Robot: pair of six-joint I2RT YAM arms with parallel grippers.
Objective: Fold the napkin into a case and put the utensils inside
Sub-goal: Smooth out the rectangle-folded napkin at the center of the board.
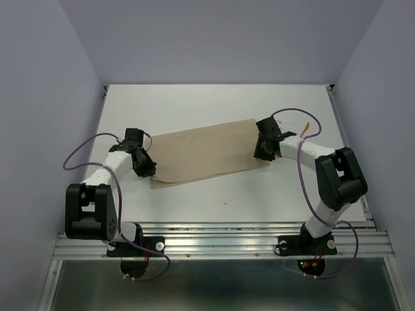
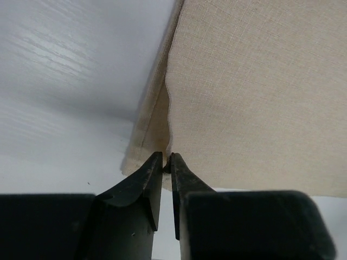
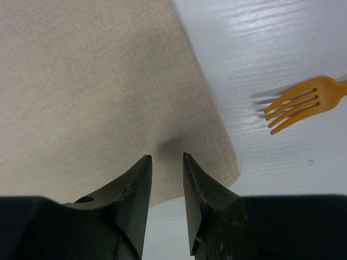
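I am folding: the napkin (image 1: 204,154) is lying doubled across the counter (image 1: 214,103), the orange fork (image 3: 295,103) waiting near its right end. Next, I reckon, both ends are needing a pinch for another fold. My left claw (image 2: 167,158) is sitting almost together at the layered edge, grip unclear; my right claw (image 3: 167,160) is standing apart, holding nothing.

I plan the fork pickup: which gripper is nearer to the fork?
Right. The right gripper is over the napkin corner beside the fork; the left gripper sits at the napkin's opposite end, far from it.
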